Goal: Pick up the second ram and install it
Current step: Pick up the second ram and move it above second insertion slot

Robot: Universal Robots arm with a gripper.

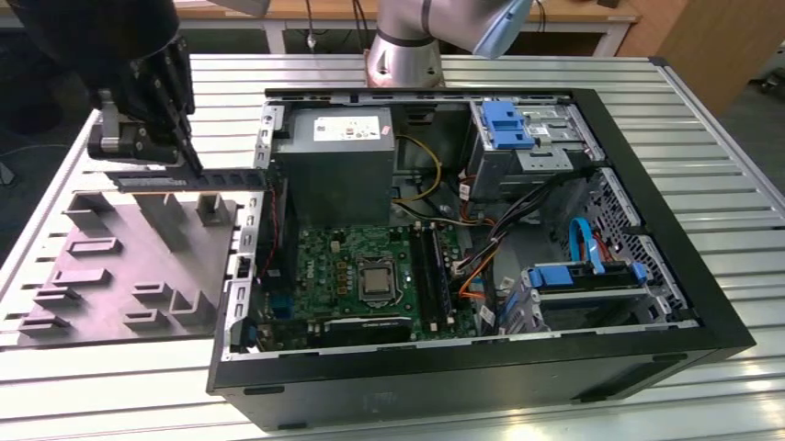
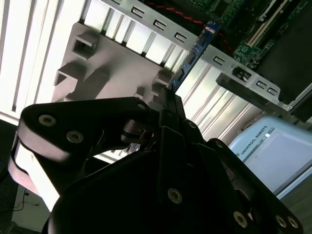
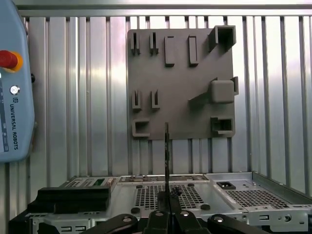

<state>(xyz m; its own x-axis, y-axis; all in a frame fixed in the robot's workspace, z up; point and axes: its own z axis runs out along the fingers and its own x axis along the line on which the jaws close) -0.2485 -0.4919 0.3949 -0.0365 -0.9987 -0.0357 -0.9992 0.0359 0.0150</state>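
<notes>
Clenched on the ram (image 2: 196, 52), the gripper (image 2: 169, 95) holds it level above the grey tray (image 1: 123, 266), left in the exterior view, beside the case (image 1: 723, 312). Pick-up looks done, carry in hand. Seating would call for lining up with a motherboard (image 1: 356, 266) slot. The first wrist view shows the ram edge-on, the exterior view its length.

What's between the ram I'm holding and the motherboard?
The case's side wall: in the exterior view the ram, in the gripper, hangs outside it over the grey plate; the motherboard lies inside.
</notes>
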